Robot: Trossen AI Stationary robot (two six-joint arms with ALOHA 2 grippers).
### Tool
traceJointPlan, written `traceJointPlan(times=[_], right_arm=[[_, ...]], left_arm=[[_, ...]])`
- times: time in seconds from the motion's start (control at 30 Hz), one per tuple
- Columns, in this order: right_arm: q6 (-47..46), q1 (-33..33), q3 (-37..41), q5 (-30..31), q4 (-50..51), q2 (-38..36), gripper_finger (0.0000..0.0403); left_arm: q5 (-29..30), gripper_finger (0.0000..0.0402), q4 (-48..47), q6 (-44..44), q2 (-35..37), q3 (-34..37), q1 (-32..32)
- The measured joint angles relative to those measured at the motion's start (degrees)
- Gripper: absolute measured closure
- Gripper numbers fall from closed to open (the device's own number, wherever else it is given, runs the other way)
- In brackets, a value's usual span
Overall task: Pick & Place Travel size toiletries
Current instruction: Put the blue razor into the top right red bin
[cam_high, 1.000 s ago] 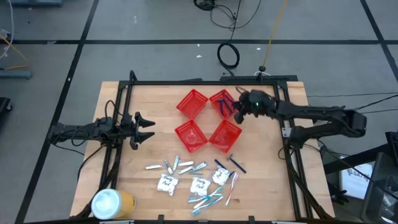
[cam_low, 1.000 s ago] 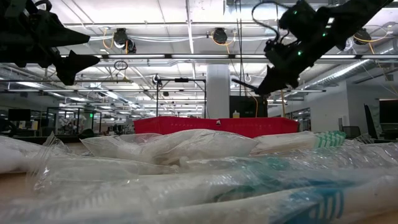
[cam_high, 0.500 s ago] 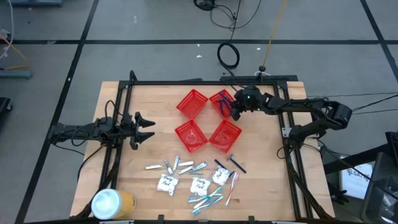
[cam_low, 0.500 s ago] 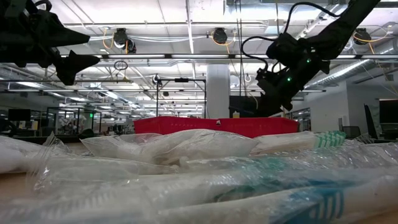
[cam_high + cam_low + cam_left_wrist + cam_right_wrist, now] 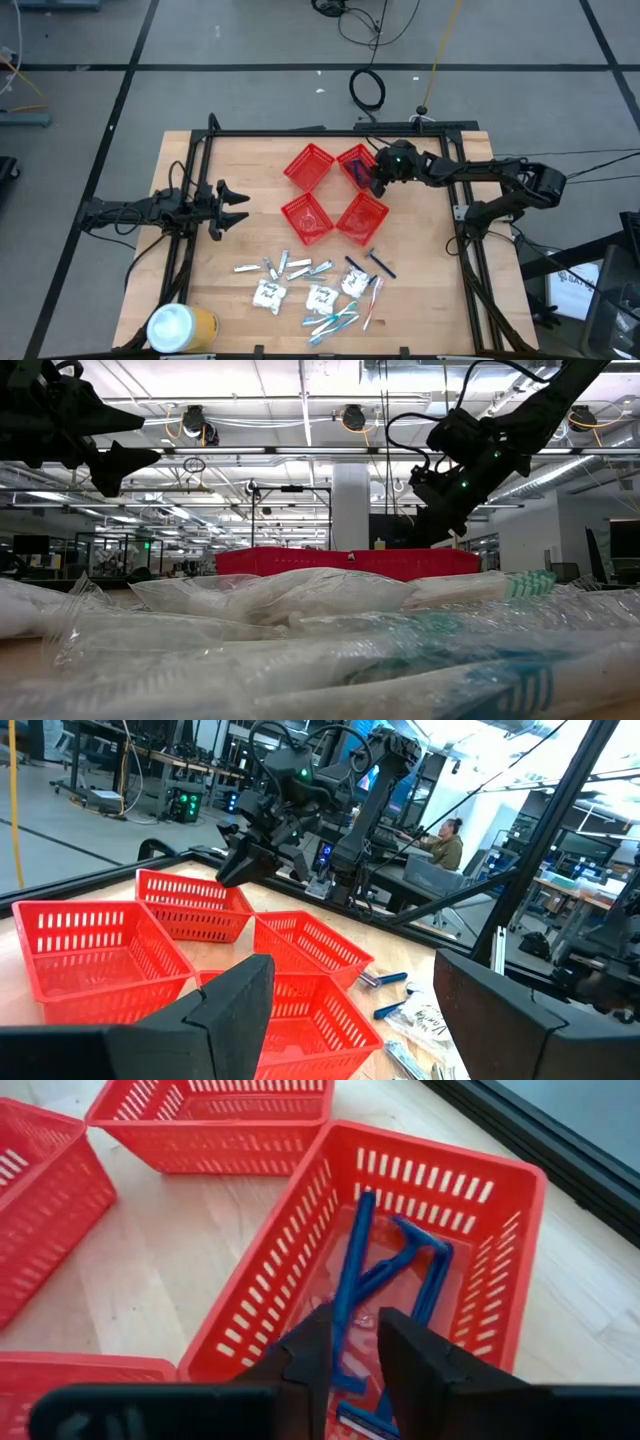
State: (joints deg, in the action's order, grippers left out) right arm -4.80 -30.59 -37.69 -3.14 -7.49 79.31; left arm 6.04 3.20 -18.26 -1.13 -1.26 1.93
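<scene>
At the near edge of the wooden surface [image 5: 240,170] a yellow can with a white lid [image 5: 180,327] stands at the left corner. Just beyond it the toiletries lie scattered: white sachets [image 5: 268,294], silvery tubes [image 5: 298,266], pastel toothbrushes [image 5: 340,320] and two dark blue razors [image 5: 381,264] at the right end of the spread. Farther back four red mesh baskets [image 5: 335,193] sit in a cluster.

The left claw [image 5: 232,201] hangs at the left side of the surface, well apart from the baskets, its fingers spread wide and empty.

The right claw [image 5: 352,1342] hovers over the far right basket [image 5: 480,1210], fingers nearly together with only a narrow gap. A blue razor [image 5: 352,1270] lies in line with that gap; the fingers are opening and do not grip it. More blue razors [image 5: 430,1280] lie in the same basket.
</scene>
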Motion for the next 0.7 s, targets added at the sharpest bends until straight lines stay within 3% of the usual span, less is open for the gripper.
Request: traceJointPlan(times=[0.23,0.37,0.5,0.7], right_arm=[[1.03,0.28,0.04,-0.14,0.45,-1.40,0.0278],[5.13,4.96,0.04,0.01,3.54,-6.12,0.0267],[5.00,14.97,0.04,1.85,7.67,-11.79,0.0273],[-0.40,37.87,0.00,14.88,15.58,-14.26,0.0269]], left_arm=[[0.00,0.0131,0.00,0.00,0.00,0.00,0.02],[0.00,0.0131,0.00,0.00,0.00,0.00,0.00],[0.00,0.0131,0.00,0.00,0.01,0.00,0.01],[0.00,0.0131,0.00,0.00,0.00,0.00,0.01]])
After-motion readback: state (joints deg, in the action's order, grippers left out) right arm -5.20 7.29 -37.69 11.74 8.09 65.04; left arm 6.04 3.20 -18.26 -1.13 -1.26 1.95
